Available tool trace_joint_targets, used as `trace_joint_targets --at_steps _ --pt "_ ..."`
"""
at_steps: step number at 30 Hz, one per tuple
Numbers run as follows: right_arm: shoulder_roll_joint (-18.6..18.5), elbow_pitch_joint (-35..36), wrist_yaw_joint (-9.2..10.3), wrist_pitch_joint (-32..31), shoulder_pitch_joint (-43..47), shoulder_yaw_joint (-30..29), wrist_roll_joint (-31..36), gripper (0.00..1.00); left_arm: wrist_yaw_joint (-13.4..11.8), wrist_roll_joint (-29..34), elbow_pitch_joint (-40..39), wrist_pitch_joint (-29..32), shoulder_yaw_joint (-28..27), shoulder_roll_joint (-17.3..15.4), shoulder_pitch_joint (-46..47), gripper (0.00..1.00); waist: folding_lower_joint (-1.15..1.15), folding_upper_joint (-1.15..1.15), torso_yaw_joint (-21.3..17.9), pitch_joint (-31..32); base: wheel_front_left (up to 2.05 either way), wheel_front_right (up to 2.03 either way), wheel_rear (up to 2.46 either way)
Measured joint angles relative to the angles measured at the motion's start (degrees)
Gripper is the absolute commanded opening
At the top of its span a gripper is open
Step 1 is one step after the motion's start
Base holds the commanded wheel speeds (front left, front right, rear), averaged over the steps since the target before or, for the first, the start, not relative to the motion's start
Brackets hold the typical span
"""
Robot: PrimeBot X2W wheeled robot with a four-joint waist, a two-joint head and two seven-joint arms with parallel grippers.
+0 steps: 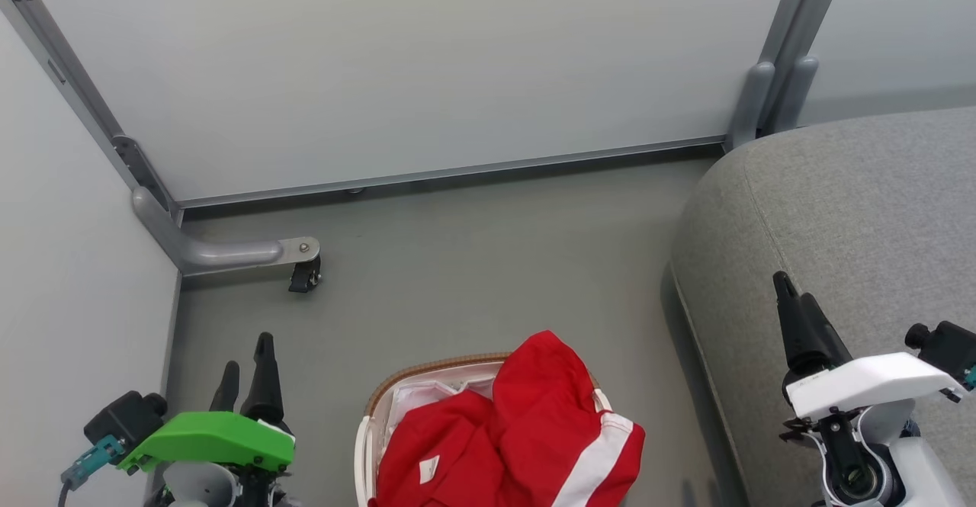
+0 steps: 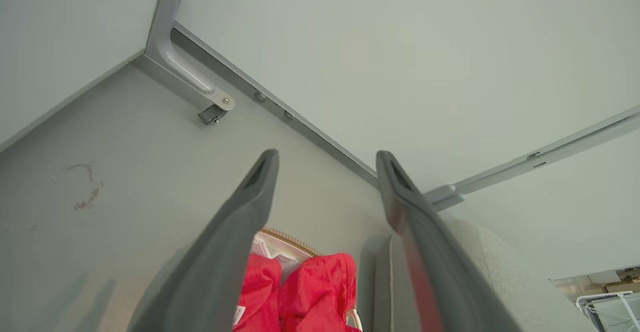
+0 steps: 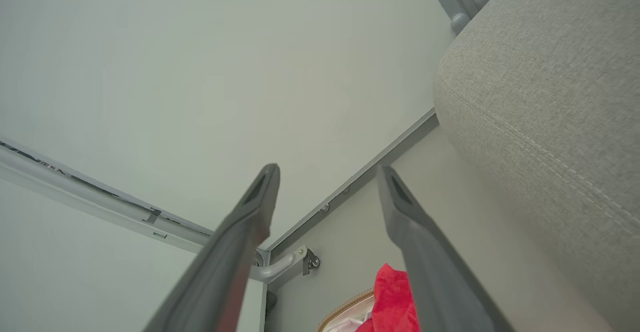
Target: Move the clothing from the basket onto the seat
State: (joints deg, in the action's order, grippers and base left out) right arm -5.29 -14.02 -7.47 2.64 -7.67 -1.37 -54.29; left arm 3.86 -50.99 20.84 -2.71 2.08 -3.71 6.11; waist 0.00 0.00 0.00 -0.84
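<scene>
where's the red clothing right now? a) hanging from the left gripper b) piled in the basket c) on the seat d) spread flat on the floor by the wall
B: the clothing is heaped in the basket, which stands on the floor beside the seat, and the left gripper is open with nothing between its fingers.

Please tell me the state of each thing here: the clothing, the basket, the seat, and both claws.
clothing: heaped in the basket, hanging over its rim, not held.
basket: on the floor, holding the clothing.
seat: no clothing on the part in view.
left claw: open, holding nothing.
right claw: open, holding nothing.
</scene>
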Motion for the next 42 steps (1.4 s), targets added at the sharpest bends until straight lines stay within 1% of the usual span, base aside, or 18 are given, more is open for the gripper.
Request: trace_joint_targets --at_steps 9,26,42 --pt "-0.57 -0.60 0.00 1.63 -0.01 0.87 8.15 1.00 -1.94 6.81 1.80 -1.77 2.56 -0.74 0.79 1.00 0.00 0.00 0.04 -0.06 0.00 0.00 0.00" --pt "-0.98 -0.69 0.00 4.57 -0.07 2.24 21.21 1.00 -6.04 18.75 1.49 -4.53 6.80 -2.32 1.08 1.00 0.00 0.00 0.05 -0.05 0.00 0.00 0.00" --pt "-0.93 0.21 -0.01 7.00 -1.65 2.56 31.39 1.00 -7.39 27.28 -1.81 -6.99 7.93 -2.81 1.38 1.00 0.00 0.00 0.14 -0.25 0.00 0.00 0.00"
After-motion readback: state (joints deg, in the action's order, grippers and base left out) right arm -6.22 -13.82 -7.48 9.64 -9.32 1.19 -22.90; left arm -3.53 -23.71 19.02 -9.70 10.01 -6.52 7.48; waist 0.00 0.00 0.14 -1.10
